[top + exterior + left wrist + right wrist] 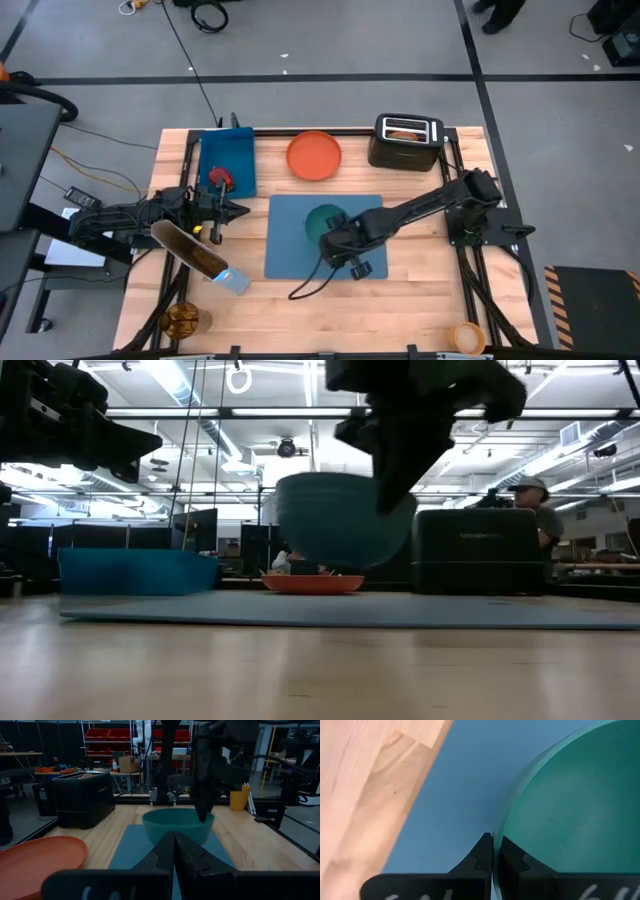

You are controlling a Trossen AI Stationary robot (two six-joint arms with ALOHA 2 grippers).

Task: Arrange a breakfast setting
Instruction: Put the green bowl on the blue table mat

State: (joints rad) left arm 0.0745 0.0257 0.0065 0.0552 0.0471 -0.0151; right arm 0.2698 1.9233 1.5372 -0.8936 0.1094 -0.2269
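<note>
My right gripper is shut on the teal bowl over the flat blue placemat at the table's middle. The low view shows the bowl clear of the placemat. My left gripper is shut and empty at the placemat's left, pointing toward the bowl. The round orange plate lies beyond the placemat. The red apple sits in the blue bin. I do not see the spoon. My right gripper pinches the bowl's rim on its near side, one finger outside the wall and one inside. The fingers come from above, pointing down. The bowl hangs upright, lifted clear of the placemat.
A black toaster stands at the far right. A long brown bag with a pale blue end lies near the left edge. A round container with brown contents sits at the near left corner and a small orange cup at the near right.
</note>
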